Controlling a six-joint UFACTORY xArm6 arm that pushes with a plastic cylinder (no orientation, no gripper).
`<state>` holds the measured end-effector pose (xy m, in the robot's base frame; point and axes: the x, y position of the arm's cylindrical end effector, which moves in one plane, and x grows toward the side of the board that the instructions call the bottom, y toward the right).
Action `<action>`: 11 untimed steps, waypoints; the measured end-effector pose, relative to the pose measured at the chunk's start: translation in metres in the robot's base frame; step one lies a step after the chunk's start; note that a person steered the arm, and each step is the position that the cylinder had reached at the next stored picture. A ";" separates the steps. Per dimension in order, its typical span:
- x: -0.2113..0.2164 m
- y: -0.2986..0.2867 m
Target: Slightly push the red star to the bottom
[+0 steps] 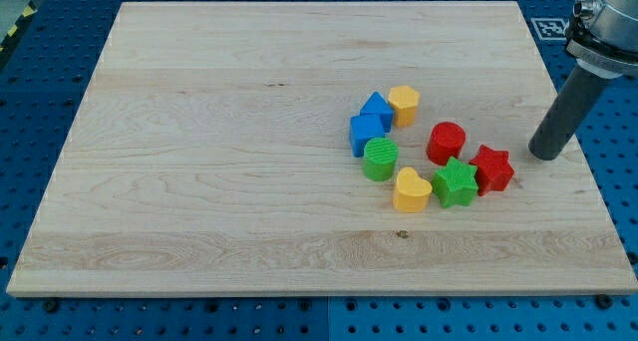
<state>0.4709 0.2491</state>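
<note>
The red star [492,169] lies on the wooden board [199,181] at the view's right, touching the green star [456,181] on its left. My tip [543,156] rests on the board just right of the red star and slightly above it, a small gap apart. The dark rod rises from the tip toward the view's top right.
A red cylinder [447,142] sits above and left of the red star. A yellow heart [411,191], a green cylinder [380,159], two blue blocks [369,125] and a yellow block [404,104] cluster further left. The board's right edge [583,171] is close to the tip.
</note>
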 end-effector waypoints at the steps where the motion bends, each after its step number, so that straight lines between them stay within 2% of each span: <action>1: 0.000 0.000; 2: -0.004 -0.005; 3: -0.026 -0.020; 4: -0.026 -0.059; 11: 0.017 -0.062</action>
<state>0.4884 0.1867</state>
